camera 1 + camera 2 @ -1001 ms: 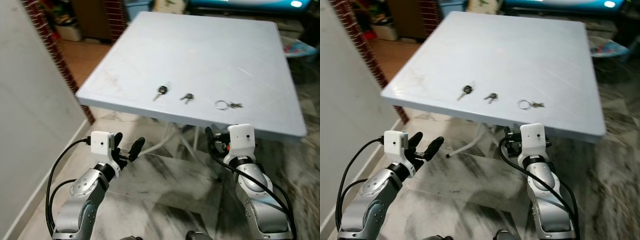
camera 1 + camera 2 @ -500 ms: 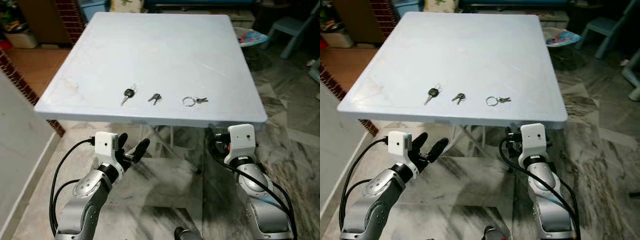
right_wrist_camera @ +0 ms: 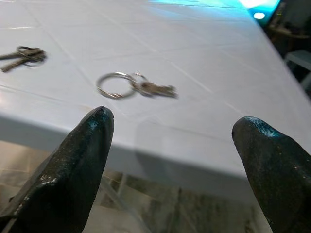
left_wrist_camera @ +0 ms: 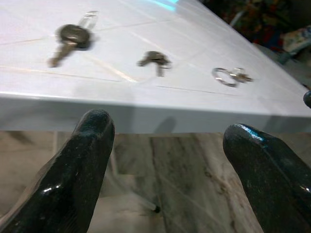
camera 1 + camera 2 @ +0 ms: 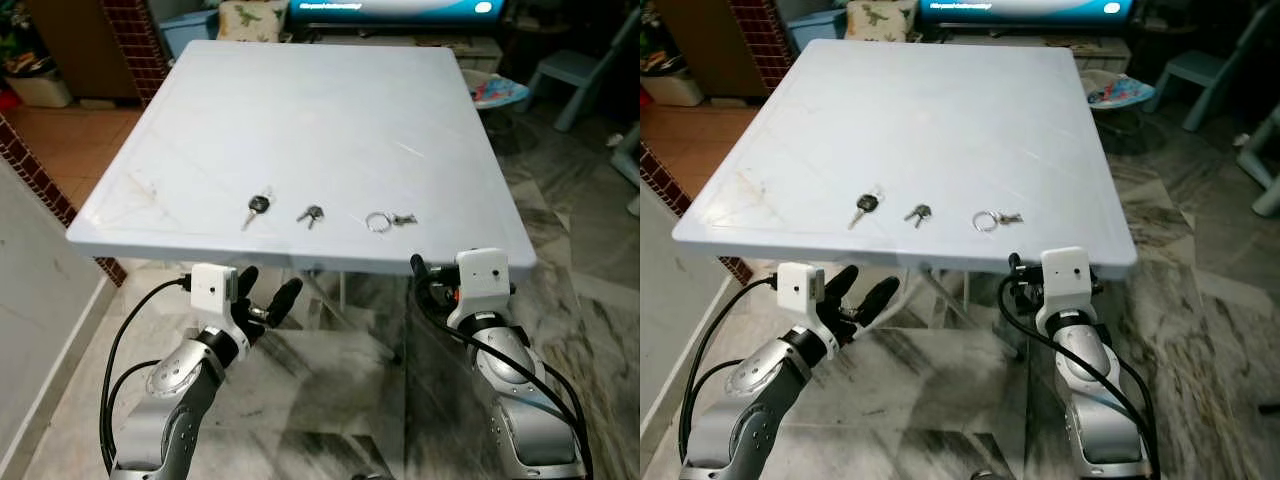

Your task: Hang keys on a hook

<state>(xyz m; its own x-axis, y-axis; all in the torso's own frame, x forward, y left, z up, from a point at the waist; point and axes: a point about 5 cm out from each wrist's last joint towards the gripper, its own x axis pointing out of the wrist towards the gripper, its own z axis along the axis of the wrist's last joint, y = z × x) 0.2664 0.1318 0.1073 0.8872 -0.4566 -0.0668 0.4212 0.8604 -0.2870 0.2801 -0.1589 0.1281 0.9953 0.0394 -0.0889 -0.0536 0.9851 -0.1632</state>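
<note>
White and wide, the table (image 5: 300,120) carries three sets of keys in a row near its front edge: black-headed key (image 5: 257,206), small pair (image 5: 311,213), ring with keys (image 5: 383,220). Both the left gripper (image 5: 266,300) and right gripper (image 3: 170,141) move in front of that edge with fingers spread, holding nothing. Such keys are probably light, hard and flat on the smooth top, so the ring seems the best place to pinch.

No legible text — perhaps too blurred.

- Black-headed silver key (image 5: 256,207) lies flat near the pale grey table's front edge.
- Small dark key pair (image 5: 311,214) lies just beside it.
- Silver ring with small keys (image 5: 384,220) lies rightmost.
</note>
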